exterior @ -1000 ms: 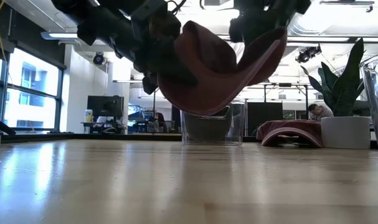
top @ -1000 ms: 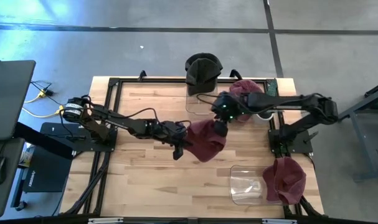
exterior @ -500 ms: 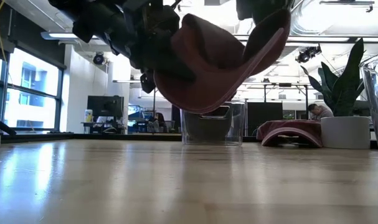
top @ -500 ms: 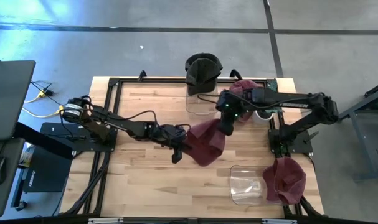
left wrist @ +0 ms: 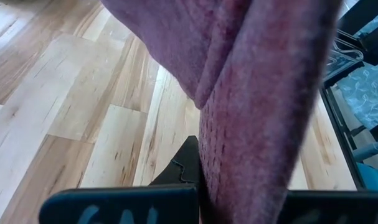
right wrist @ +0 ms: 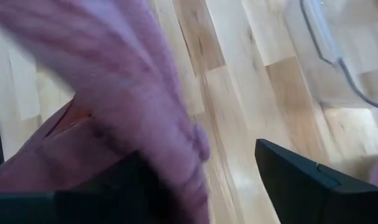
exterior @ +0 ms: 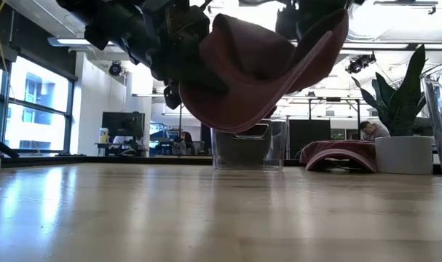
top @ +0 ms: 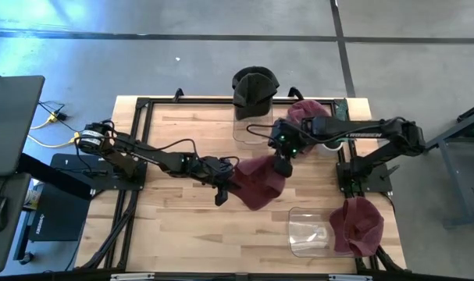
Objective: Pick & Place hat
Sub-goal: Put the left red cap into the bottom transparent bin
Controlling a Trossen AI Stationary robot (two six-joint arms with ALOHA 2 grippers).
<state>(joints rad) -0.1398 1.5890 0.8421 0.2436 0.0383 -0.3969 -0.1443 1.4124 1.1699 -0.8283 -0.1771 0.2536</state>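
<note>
A maroon hat (top: 258, 181) hangs over the middle of the wooden table (top: 182, 226), upside down in the low view, where the hat (exterior: 242, 80) is clear of the tabletop. My left gripper (top: 223, 178) is shut on the hat's left side. My right gripper (top: 283, 162) stands open over the hat's raised right edge (exterior: 336, 36). In the right wrist view that edge (right wrist: 157, 118) runs past one of the spread fingers (right wrist: 301, 180). My left gripper pinches a fold of the hat's cloth (left wrist: 235, 168) between its two fingers, coming from the table's left and slanting down. The hat is lifted clear and sags below the fingers. My right gripper is open beside the hat's right edge; whether a finger touches it I cannot tell.
A black hat (top: 254, 84) sits on a clear container (top: 248, 129) at the far edge. Another maroon hat (top: 308, 113) lies at the far right by a white pot (exterior: 403, 154). A third maroon hat (top: 358, 226) sits by a clear container (top: 308, 232) at the near right.
The hat's right edge has risen higher along with my right gripper, while the side held by my left gripper has stayed in place. The hat's bowl now hangs more steeply between the two.
</note>
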